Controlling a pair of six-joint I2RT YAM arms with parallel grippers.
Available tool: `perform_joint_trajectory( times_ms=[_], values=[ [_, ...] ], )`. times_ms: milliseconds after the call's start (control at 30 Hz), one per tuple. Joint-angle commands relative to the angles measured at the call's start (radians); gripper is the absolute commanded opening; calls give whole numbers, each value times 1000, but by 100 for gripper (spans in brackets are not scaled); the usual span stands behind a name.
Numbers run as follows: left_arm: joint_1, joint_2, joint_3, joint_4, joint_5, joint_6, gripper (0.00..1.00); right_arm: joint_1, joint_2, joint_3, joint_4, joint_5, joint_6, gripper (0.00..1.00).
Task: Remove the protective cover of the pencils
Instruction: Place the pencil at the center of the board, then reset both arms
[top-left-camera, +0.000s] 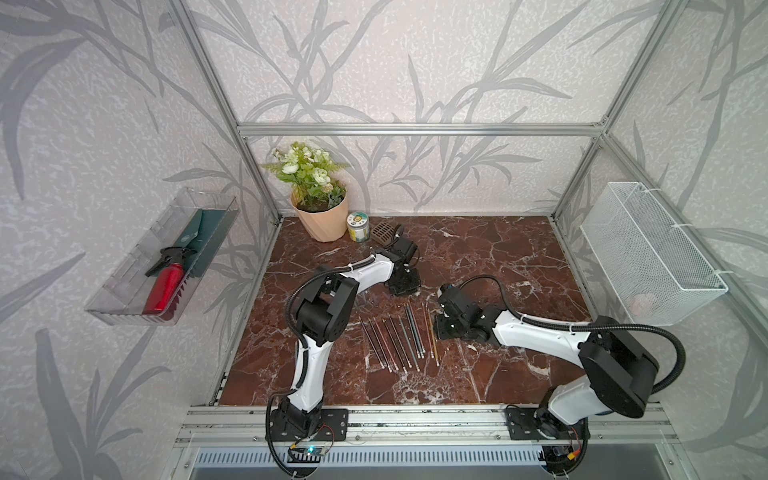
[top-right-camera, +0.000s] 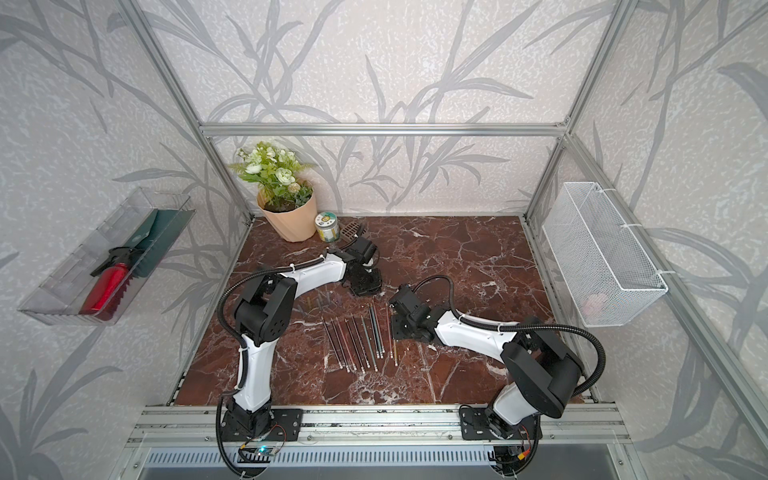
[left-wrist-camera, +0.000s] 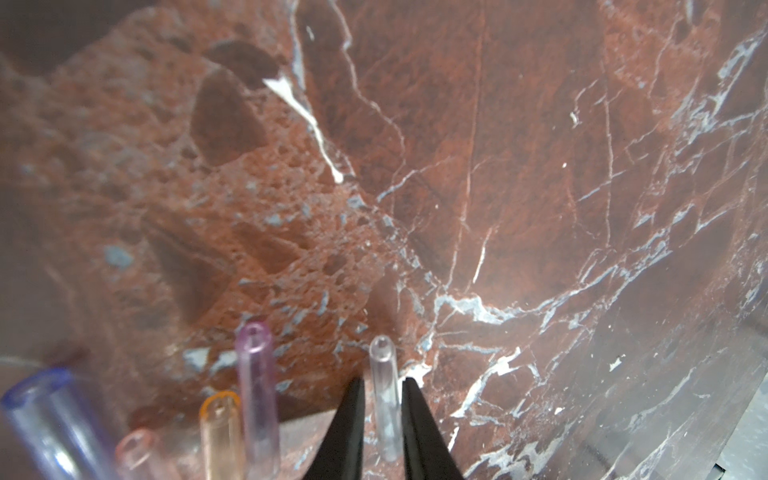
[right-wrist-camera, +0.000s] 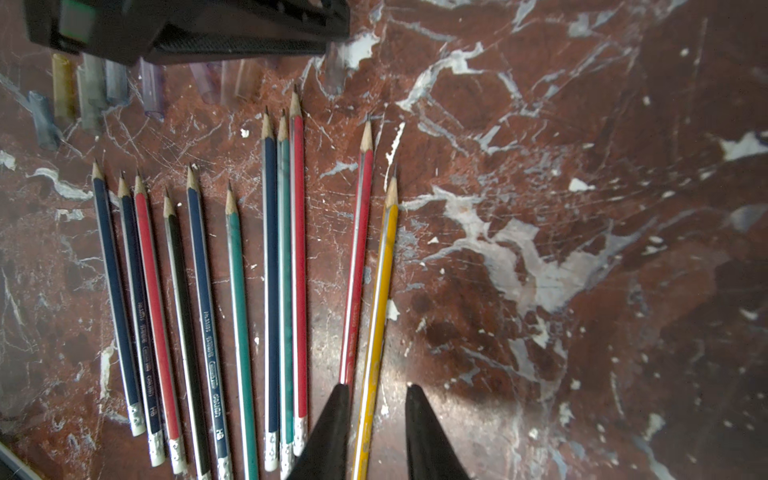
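Pencils (right-wrist-camera: 270, 270) lie bare-tipped in a row on the tabletop (right-wrist-camera: 582, 166), caps (left-wrist-camera: 255, 374) off, just far-left of them. My L claw (left-wrist-camera: 383, 380) sits barely parted round a clear cap (left-wrist-camera: 384, 415), grip unclear; R claw (right-wrist-camera: 377, 386) spread astride yellow pencil (right-wrist-camera: 384, 270). Looks approx. done.

The pencils (right-wrist-camera: 232, 291) lie side by side, tips bare, the yellow pencil (right-wrist-camera: 376, 316) between the jaws of the right gripper (right-wrist-camera: 376, 388). A clear cap (left-wrist-camera: 385, 415) sits inside the left gripper (left-wrist-camera: 384, 380).

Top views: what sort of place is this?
Likely a staged robot test booth: an aluminium frame carries wallpapered panels, the left arm and right arm are bolted to a front rail, and a flower pot sits on the marble-look table.
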Motion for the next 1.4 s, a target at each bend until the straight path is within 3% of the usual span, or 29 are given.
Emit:
perform_joint_trajectory(
  times_ms=[0,133,233,467,533,600,733,800,867,933,1000,1033,1067,1167,1200,1300,1367],
  values=[
    [3,-16,-22,-18,-22,22,23,-4,-58,11,-45,31,-22,27],
    [1,-82,-65,38,-38,40,29,-5,-135,9,-72,54,-22,31],
    [-4,-167,-127,92,-83,42,37,-5,-209,-7,-71,86,-22,40],
    [-7,-445,-340,237,-243,42,58,-74,-419,26,-221,139,-1,74],
    [-7,-545,-409,281,-303,59,60,-108,-482,43,-259,181,-2,83],
    [-7,-653,-485,313,-414,79,60,-159,-528,60,-313,268,36,99],
    [4,-886,-684,422,-726,114,62,-260,-569,-21,-101,295,-112,99],
    [22,-1025,-828,547,-843,160,77,-319,-561,-118,106,367,-274,99],
    [39,-1135,-960,700,-941,244,87,-431,-501,-207,315,338,-400,99],
    [44,-1223,-1078,883,-1074,376,95,-553,-408,-240,356,333,-332,99],
    [58,-1300,-1155,970,-1185,490,100,-616,-298,-269,474,306,-398,99],
    [70,-1323,-1180,1004,-1211,529,100,-641,-281,-213,368,310,-395,99],
    [86,-1338,-1207,1037,-1209,563,100,-644,-258,-187,324,341,-457,100],
    [165,-1274,-1253,1121,-1149,590,100,-646,-192,-310,565,465,-527,99],
    [192,-1215,-1247,1141,-1146,602,100,-648,-151,-370,732,471,-569,99],
    [260,-992,-1198,1206,-1243,596,100,-647,-141,-350,740,439,-615,99],
    [291,-866,-1169,1271,-1210,636,100,-641,-120,-392,883,387,-670,99]
  ],
)
